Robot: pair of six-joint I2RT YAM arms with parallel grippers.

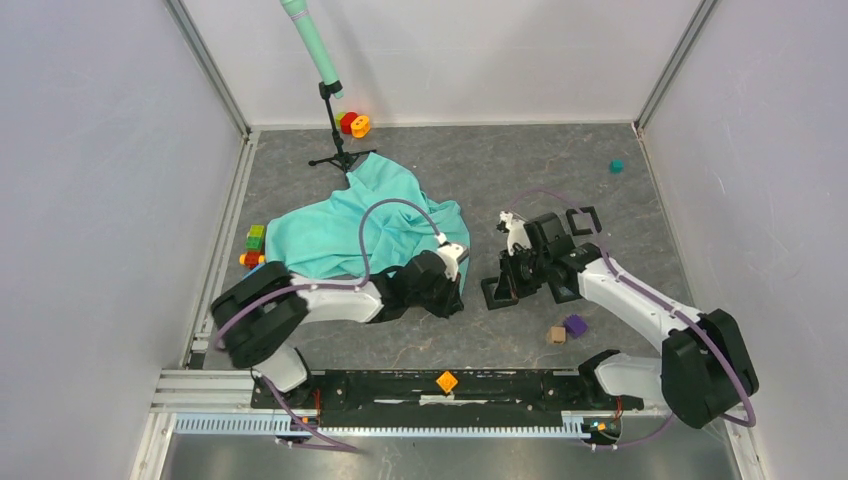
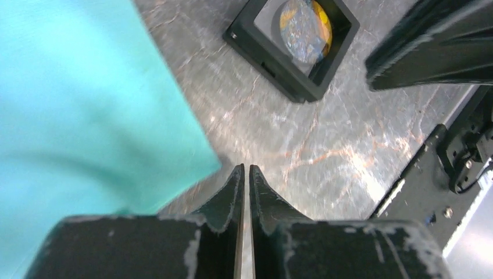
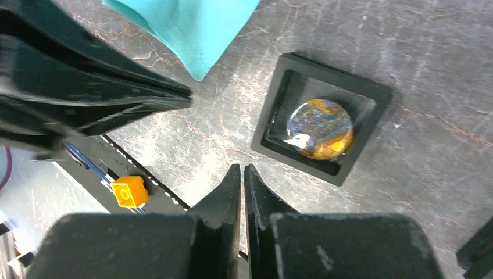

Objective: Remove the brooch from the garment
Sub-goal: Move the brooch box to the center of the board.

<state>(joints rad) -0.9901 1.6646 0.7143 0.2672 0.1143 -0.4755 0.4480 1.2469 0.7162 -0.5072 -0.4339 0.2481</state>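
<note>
Turquoise shirt [image 1: 350, 225] lies crumpled on the grey marbled tabletop [image 1: 560, 160], with its nearest edge just left of the left fingers [image 2: 239, 177]. Whether cloth and fingertips touch cannot be told. The left fingers are pressed together and hold nothing. The right fingers [image 3: 235, 177] are likewise closed on nothing, their tips over bare tabletop. Ahead and to the right of the right fingers sits a black square tray [image 3: 325, 72]. In its recess lies the brooch [image 3: 320, 129], a round disc mottled blue and orange, apart from the shirt. From the left fingers the same tray is ahead and slightly right. A corner of the shirt hangs ahead of the right fingers, to their left. A yellow block [image 3: 129, 192] sits on the black rail just left of the right fingers
</note>
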